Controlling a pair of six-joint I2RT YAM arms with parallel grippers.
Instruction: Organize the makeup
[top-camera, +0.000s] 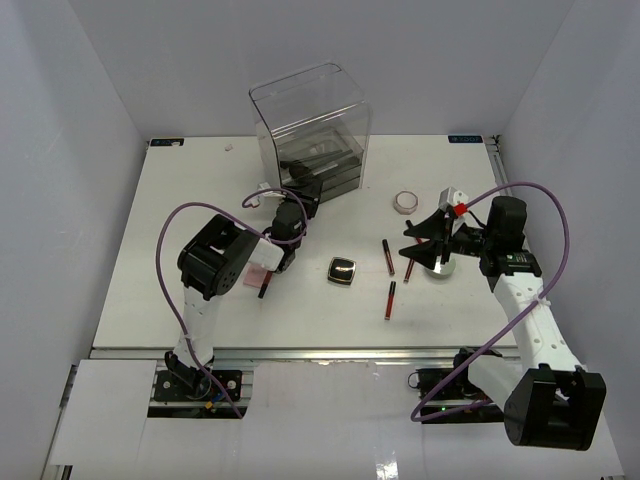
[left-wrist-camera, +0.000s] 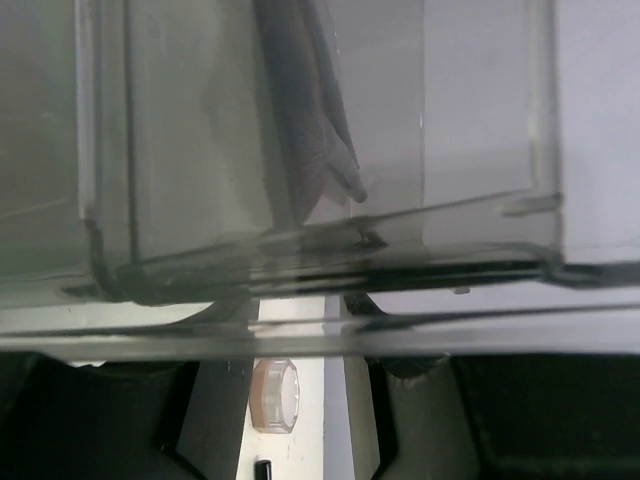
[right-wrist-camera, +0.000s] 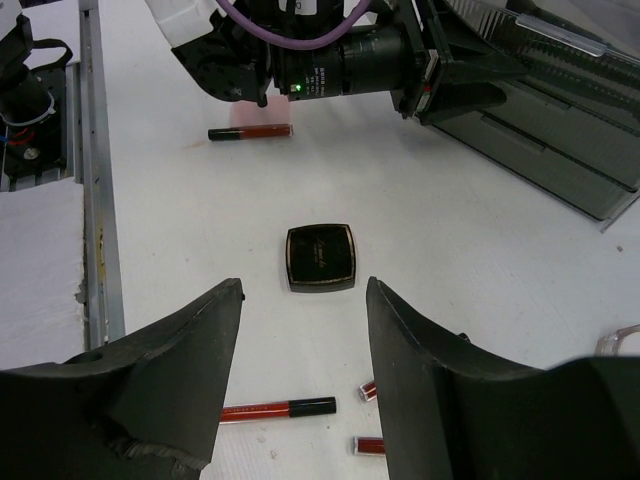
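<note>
The left arm's pincer (top-camera: 306, 193) is pressed up against the front of the tall clear acrylic drawer box (top-camera: 310, 110) at the far side of the white surface (top-camera: 330, 325). Its wrist view is filled by the transparent edge of a drawer. It seems placed there to take a drawer front and draw it out, so that the things have somewhere to go. Whether its fingers have closed on that edge I cannot tell. The makeup lies loose on the surface, none of it in either pincer, so the sorting looks barely begun. A black square compact (right-wrist-camera: 320, 257) sits in the middle, with slim red-and-black tubes (top-camera: 387, 257) just to its right. Another tube and a pink square palette (top-camera: 257, 273) are tucked under the left arm. A small white-pink jar (left-wrist-camera: 275, 395) shows beneath the drawer's edge, and a pale round container (top-camera: 406, 202) stands to the right of the box. The right arm's pincer (right-wrist-camera: 303, 290) hangs above the surface with its jaws apart and nothing between them, pointed toward the compact. That compact lies apart from the rest with flat sides free to be taken, so it looks a sensible first thing to lift once a drawer stands open.
</note>
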